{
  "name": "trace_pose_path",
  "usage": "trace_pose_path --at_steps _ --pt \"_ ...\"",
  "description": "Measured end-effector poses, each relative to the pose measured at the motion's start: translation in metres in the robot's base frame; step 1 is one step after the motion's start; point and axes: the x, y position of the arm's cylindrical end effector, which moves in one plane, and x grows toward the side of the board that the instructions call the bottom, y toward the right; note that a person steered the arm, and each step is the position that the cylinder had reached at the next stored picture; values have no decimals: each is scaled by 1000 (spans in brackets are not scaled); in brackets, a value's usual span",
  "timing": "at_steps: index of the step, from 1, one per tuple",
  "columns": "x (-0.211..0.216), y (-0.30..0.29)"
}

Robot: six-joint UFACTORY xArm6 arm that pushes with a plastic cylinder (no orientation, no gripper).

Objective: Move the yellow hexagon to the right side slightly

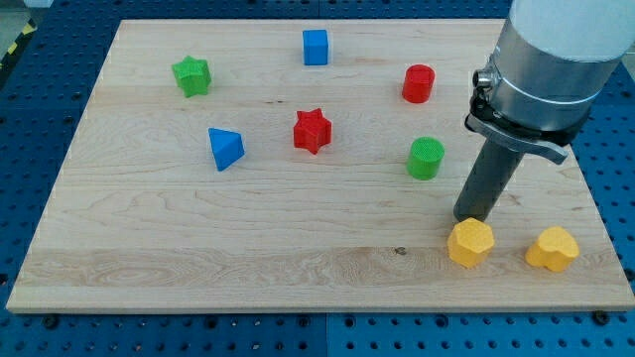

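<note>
The yellow hexagon (470, 243) lies near the wooden board's bottom edge at the view's right. My tip (469, 217) stands right behind it, at its top edge, touching or nearly touching it. A yellow heart-shaped block (553, 249) lies to the right of the hexagon, a short gap away.
A green cylinder (426, 158) sits up and left of my tip. A red cylinder (419, 83), blue cube (316, 47), red star (312, 130), blue triangle (225, 148) and green star (191, 75) lie across the board (198, 248). The board's right edge is close to the heart.
</note>
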Motion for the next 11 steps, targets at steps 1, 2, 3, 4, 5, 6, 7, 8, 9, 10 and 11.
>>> trace_pose_path --at_steps 1,2,3,4,5,6,7,8,9,10,11 --pt "-2 -18" --pt "21 -19" --pt "32 -19" --pt "32 -53" --pt "45 -82" --pt "74 -66" --pt "73 -39" --pt "70 -14" --pt "70 -3" --pt "57 -5" --pt "51 -5"
